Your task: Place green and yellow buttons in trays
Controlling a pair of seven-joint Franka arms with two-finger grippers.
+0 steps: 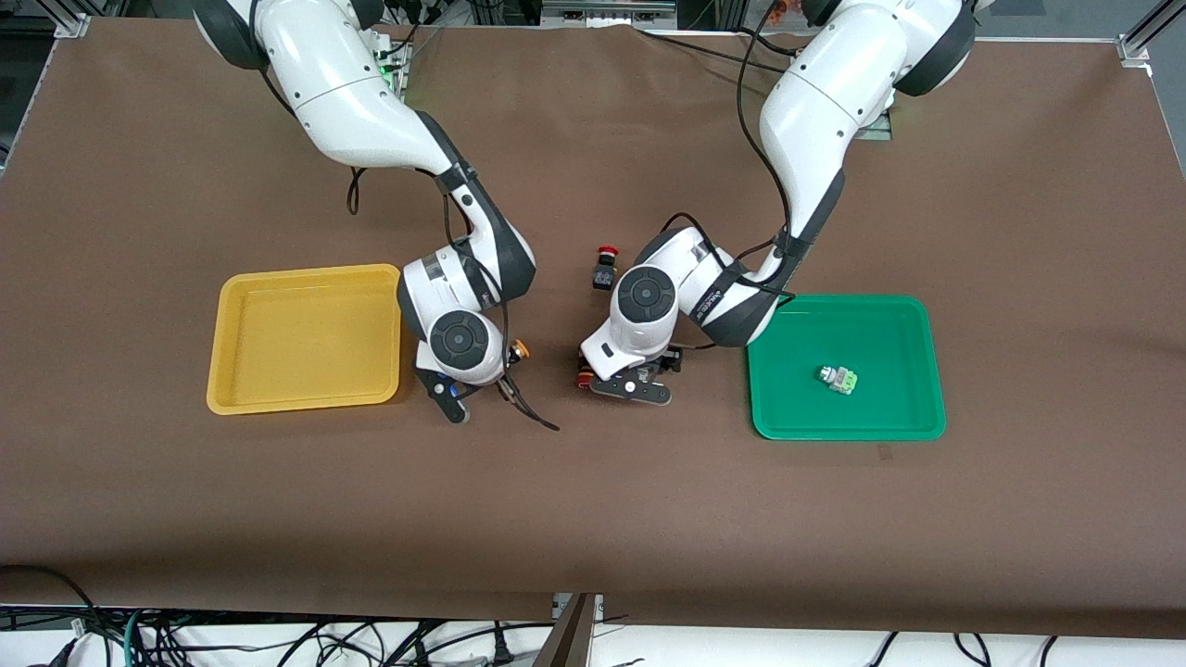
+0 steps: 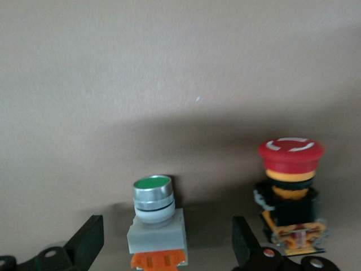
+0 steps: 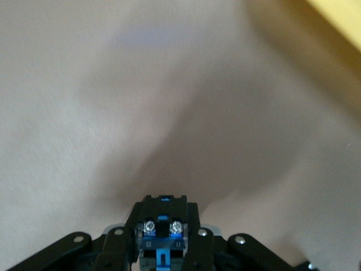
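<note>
1. Green tray (image 1: pixel 913 320), nearest item on the desk (image 1: pixel 593 519), toward the left arm's end; one pale-green, silver-bodied tray button (image 1: pixel 837 378) lying inside.
2. Left gripper (image 2: pixel 166 228) low over the desk between the two trays, fingers apart, straddling a green-capped button (image 2: pixel 152 217) lying on its side without touching it.
3. Red mushroom button (image 2: pixel 290 189) just beside that button, outside one finger (image 2: pixel 243 245); not part of the task.
4. Second red button (image 1: pixel 605 267) farther from the front camera, well apart from the left gripper.
5. Right gripper (image 3: pixel 162 251) clamped on a dark-bodied yellow button (image 3: pixel 162 226), over bare desk just beside the yellow tray (image 1: pixel 236 306); not yet over the tray.
6. Likely faults:
   - red mushroom button knocked or tipped, through its closeness to the closing finger;
   - green-capped button pushed aside, through uneven contact on its narrow body;
   - yellow button dropped short of the yellow tray's rim, through release from the present position.
7. Brown matte cover, faintly creased, over the whole desk.
8. Cables (image 1: pixel 278 644) below the desk's near edge; metal frame (image 1: pixel 1144 37) at the corners by the arm bases.
</note>
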